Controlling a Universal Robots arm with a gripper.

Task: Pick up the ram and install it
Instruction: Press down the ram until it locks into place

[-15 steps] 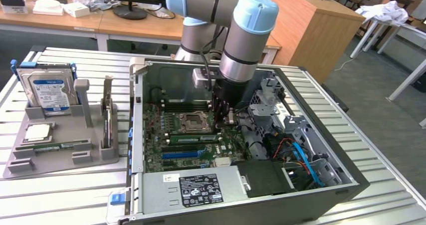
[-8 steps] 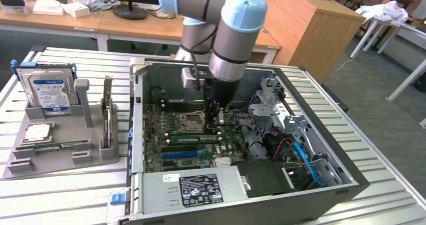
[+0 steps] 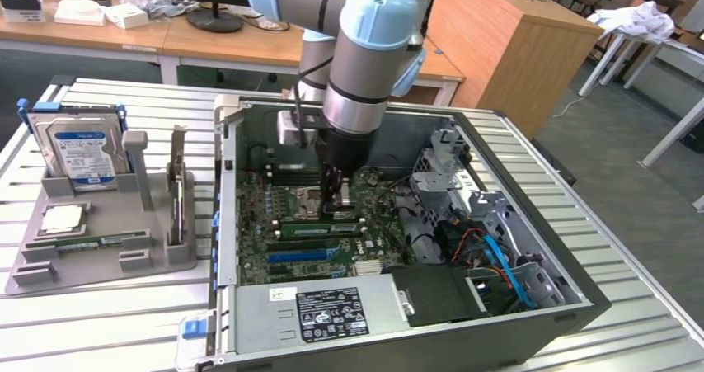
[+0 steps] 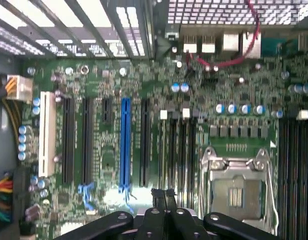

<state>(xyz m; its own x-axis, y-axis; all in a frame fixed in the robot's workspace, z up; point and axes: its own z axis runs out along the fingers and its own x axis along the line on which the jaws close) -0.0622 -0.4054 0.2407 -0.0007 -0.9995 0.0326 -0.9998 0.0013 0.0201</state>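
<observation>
A long green ram (image 3: 321, 227) with a white label stands on edge in a slot of the motherboard (image 3: 330, 252), inside the open computer case (image 3: 572, 289). My gripper (image 3: 335, 197) reaches down into the case just behind that stick, above the processor socket (image 3: 308, 197). In the wrist view the two black fingertips (image 4: 158, 194) are pressed together with nothing between them, so the gripper (image 4: 164, 193) is shut. They hover over the dark memory slots (image 4: 179, 150). A second green stick (image 3: 86, 242) stands on edge in the grey holder (image 3: 165, 256) on the exterior view's left.
The grey holder also carries a blue-labelled hard drive (image 3: 82, 153) and a square silver chip (image 3: 63, 217). Inside the case sit a power supply (image 3: 319, 310), a drive cage (image 3: 451, 162) and coloured cables (image 3: 500, 261). A blue expansion slot (image 4: 125, 145) runs beside the memory slots.
</observation>
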